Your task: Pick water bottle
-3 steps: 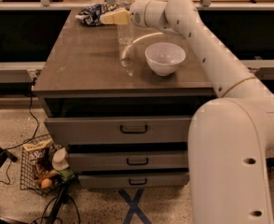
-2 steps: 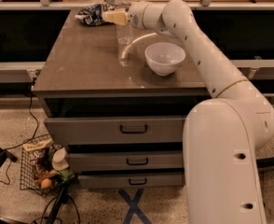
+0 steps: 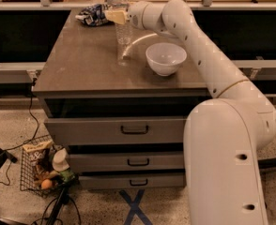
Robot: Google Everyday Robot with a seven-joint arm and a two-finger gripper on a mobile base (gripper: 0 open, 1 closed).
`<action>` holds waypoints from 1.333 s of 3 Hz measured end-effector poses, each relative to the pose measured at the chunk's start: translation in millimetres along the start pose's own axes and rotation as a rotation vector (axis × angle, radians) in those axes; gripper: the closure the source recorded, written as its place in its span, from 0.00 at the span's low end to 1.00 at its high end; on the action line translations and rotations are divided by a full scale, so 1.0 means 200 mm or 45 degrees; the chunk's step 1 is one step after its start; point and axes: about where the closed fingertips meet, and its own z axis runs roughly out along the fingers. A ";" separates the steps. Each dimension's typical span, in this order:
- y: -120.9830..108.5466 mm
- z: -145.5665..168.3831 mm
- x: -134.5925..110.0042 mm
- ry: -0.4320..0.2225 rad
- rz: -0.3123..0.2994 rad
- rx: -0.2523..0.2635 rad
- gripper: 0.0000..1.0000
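The water bottle [image 3: 122,29] is a slim clear ribbed bottle with a white cap. It stands upright over the back middle of the brown cabinet top [image 3: 81,64], left of the white bowl. Its base rests on the surface. My gripper [image 3: 118,17] reaches in from the right and its pale fingers are closing around the bottle's upper half. The white arm runs from the lower right up over the bowl.
A round white bowl [image 3: 165,57] sits right of the bottle. A crumpled snack bag [image 3: 93,14] lies at the back left corner. Drawers [image 3: 134,129] face me below the top. A wire basket [image 3: 43,168] of items stands on the floor at left.
The gripper is closing on the bottle and has not raised it yet. The bottle still sits about where it was before.
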 end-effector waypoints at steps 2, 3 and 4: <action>0.02 0.02 0.01 0.001 0.002 -0.009 1.00; 0.02 0.03 0.00 -0.001 0.003 -0.012 1.00; 0.06 0.02 -0.11 -0.013 0.051 -0.076 1.00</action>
